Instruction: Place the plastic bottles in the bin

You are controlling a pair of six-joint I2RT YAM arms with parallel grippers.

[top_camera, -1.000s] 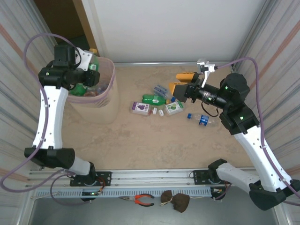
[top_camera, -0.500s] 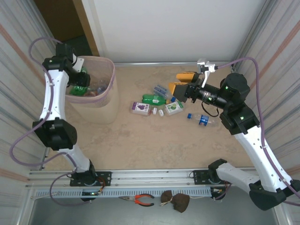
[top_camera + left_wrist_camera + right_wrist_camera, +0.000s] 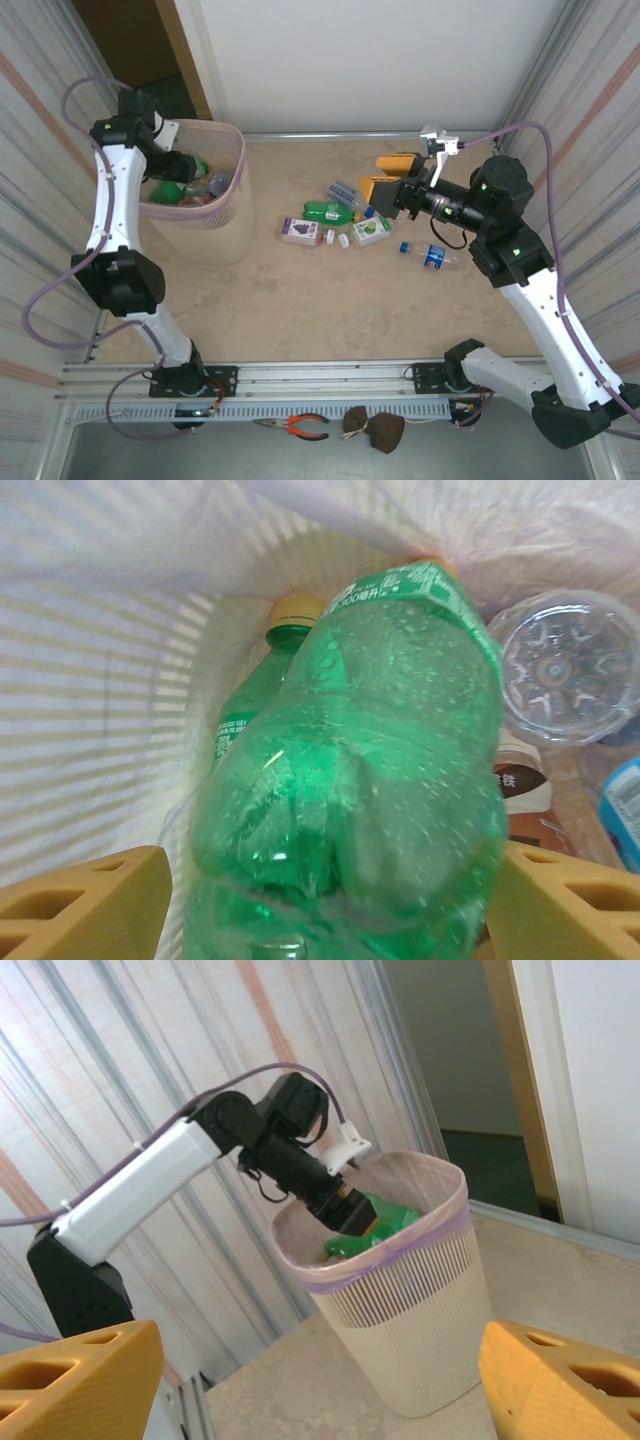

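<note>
Bottles [image 3: 328,211] lie clustered on the table [image 3: 320,310] to the right of the bin [image 3: 222,235], with bare surface between cluster and bin and all along the near edge. Inside the bin's rim, close to its left wall, the left gripper [image 3: 330,865] has its jaws spread far apart on either side of a green bottle [image 3: 370,770], with a clear bottle [image 3: 562,665] just beside it; whether they press on it cannot be told. The right gripper [image 3: 386,176] hangs over the cluster's far right, jaws wide and empty.

Beige marbled counter [image 3: 300,300], plain white wall [image 3: 370,60] along the top, ribbed striped panels [image 3: 600,60] down both sides, dark wood-framed doorway [image 3: 135,40] upper left. Bright, even lighting.
</note>
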